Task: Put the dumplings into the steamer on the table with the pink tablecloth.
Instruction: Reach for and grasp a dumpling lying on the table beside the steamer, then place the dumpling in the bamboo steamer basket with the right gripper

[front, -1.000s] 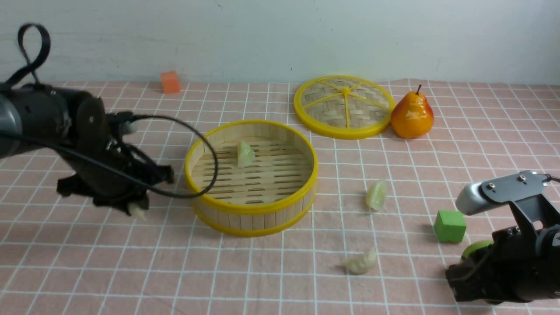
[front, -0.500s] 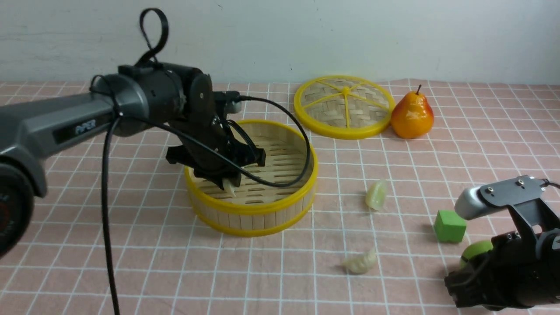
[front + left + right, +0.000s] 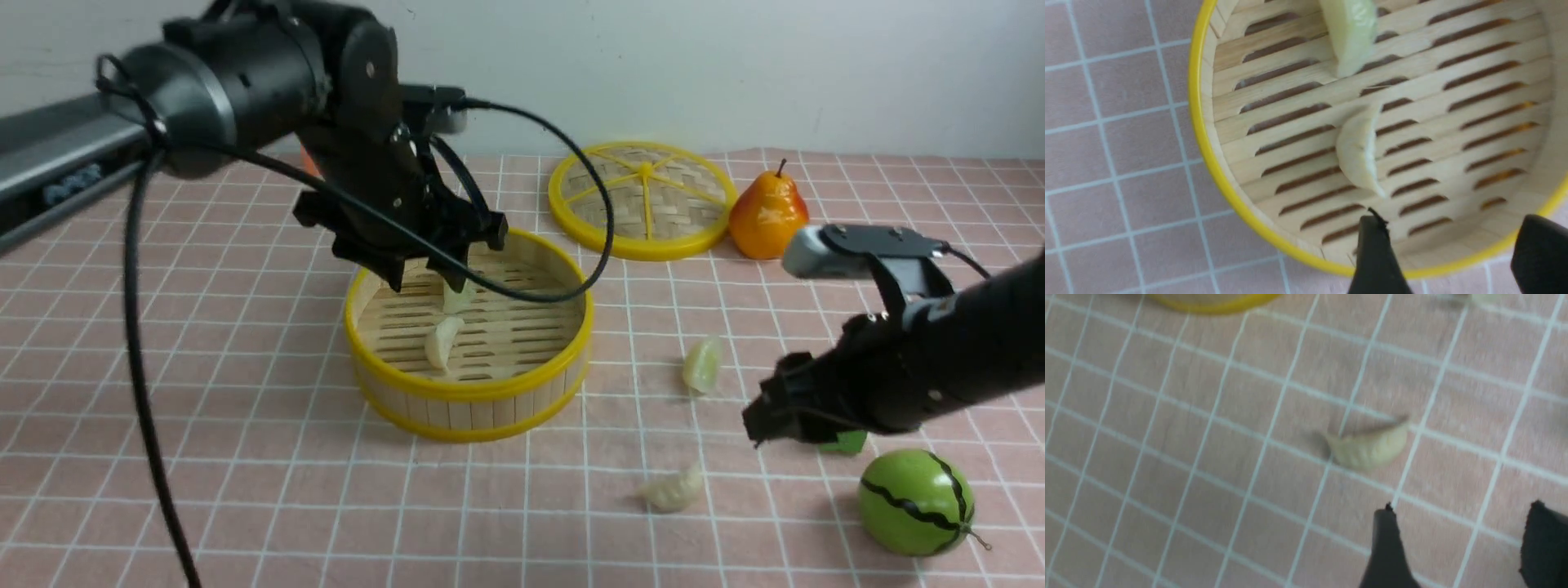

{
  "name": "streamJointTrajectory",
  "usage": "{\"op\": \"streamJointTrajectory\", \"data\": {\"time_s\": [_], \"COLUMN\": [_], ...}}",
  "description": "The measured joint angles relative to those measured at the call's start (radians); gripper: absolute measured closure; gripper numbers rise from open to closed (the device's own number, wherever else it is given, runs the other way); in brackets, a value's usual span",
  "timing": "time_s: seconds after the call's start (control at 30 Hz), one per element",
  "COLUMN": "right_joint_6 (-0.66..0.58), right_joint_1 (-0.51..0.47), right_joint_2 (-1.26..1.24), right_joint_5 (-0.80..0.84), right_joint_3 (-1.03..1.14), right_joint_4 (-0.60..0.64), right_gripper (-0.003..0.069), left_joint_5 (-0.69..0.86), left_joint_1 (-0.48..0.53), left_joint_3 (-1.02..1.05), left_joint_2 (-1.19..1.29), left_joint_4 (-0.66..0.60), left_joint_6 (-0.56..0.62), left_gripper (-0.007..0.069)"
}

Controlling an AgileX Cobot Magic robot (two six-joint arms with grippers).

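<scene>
Count two dumplings as home: the inner cream dumpling point(image 3: 441, 343) flat on the slats of the steamer point(image 3: 469, 392), the greener dumpling point(image 3: 457, 298) just behind it. Read the left gripper point(image 3: 430, 278) as released, jaws spread with nothing between them, hanging over the basket floor. Turn to the right gripper point(image 3: 755, 425), likewise spread and empty, low over the pink tablecloth point(image 3: 245, 457) near the two outside the basket: the pale green dumpling point(image 3: 702, 365) on edge to the steamer's right, the loose cream dumpling point(image 3: 673, 490) nearer the robot. Go for the loose cream one, judging by the right wrist view (closest to the open jaws there). Come down astride its plump middle, across the short width; close gently; lift clear of the yellow rim before crossing; release low over bare slats, away from the pair inside, minding the cable point(image 3: 600, 237) looping over the basket. Hard to make out: the greener dumpling, half behind a left finger and cut off at the left wrist picture's edge; the green cube point(image 3: 845, 443), nearly all hidden behind the right gripper's body; any pleats in the blurred right wrist view. The right fingertips do not touch the cloth.
</scene>
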Motion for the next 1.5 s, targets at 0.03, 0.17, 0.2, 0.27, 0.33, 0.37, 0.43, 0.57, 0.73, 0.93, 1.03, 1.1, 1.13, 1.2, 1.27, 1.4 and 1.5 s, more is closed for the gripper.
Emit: {"op": "streamJointTrajectory", "data": {"time_s": [0.03, 0.17, 0.2, 0.27, 0.33, 0.37, 0.43, 0.57, 0.73, 0.93, 1.03, 1.1, 1.13, 1.2, 1.27, 1.4, 1.5], "right_joint_6": [0.016, 0.065, 0.068, 0.103, 0.125, 0.135, 0.145, 0.149, 0.123, 0.038, 0.024, 0.013, 0.009, 0.002, -0.003, -0.017, -0.017], "right_joint_1": [0.000, 0.001, 0.001, 0.001, 0.001, 0.001, 0.001, 0.001, 0.001, 0.002, 0.025, 0.052, 0.070, 0.127, 0.165, 0.228, 0.235], "right_joint_2": [0.069, 0.229, 0.237, 0.325, 0.370, 0.397, 0.447, 0.533, 0.541, 0.470, 0.407, 0.393, 0.392, 0.410, 0.442, 0.572, 0.698], "right_joint_5": [-0.029, -0.118, -0.123, -0.194, -0.228, -0.237, -0.245, -0.250, -0.254, -0.179, -0.089, -0.036, -0.015, 0.022, 0.027, -0.012, -0.054], "right_joint_3": [-0.064, -0.175, -0.181, -0.242, -0.278, -0.297, -0.328, -0.356, -0.366, -0.372, -0.437, -0.512, -0.548, -0.651, -0.705, -0.834, -0.905], "right_joint_4": [0.000, -0.006, -0.008, -0.037, -0.061, -0.073, -0.091, -0.099, -0.105, -0.105, -0.105, -0.105, -0.103, -0.094, -0.078, -0.058, -0.056], "right_gripper": [0.0200, 0.0192, 0.0192, 0.0192, 0.0199, 0.0207, 0.0233, 0.0321, 0.0421, 0.0422, 0.0426, 0.0426, 0.0426, 0.0428, 0.0429, 0.0433, 0.0438], "left_joint_5": [0.054, 0.098, 0.098, 0.081, 0.058, 0.047, 0.033, 0.036, 0.049, 0.019, -0.056, -0.120, -0.160, -0.232, -0.255, -0.273, -0.277], "left_joint_1": [-0.021, -0.084, -0.088, -0.137, -0.163, -0.170, -0.171, -0.172, -0.172, -0.172, -0.172, -0.172, -0.172, -0.172, -0.172, -0.172, -0.172], "left_joint_3": [0.004, 0.078, 0.084, 0.182, 0.279, 0.332, 0.440, 0.649, 0.905, 1.175, 1.268, 1.315, 1.342, 1.386, 1.401, 1.404, 1.404], "left_joint_2": [-0.086, -0.287, -0.287, -0.421, -0.528, -0.579, -0.673, -0.819, -0.971, -1.190, -1.330, -1.398, -1.434, -1.507, -1.537, -1.567, -1.567], "left_joint_4": [0.001, -0.014, -0.014, -0.023, -0.031, -0.029, -0.006, 0.123, 0.321, 0.486, 0.530, 0.562, 0.584, 0.630, 0.654, 0.679, 0.680], "left_joint_6": [0.000, -0.015, -0.015, -0.019, -0.019, -0.021, -0.029, -0.087, -0.204, -0.419, -0.533, -0.597, -0.636, -0.704, -0.731, -0.751, -0.754], "left_gripper": [0.0250, 0.0354, 0.0360, 0.0412, 0.0441, 0.0454, 0.0474, 0.0501, 0.0522, 0.0522, 0.0522, 0.0522, 0.0522, 0.0522, 0.0522, 0.0522, 0.0521]}}
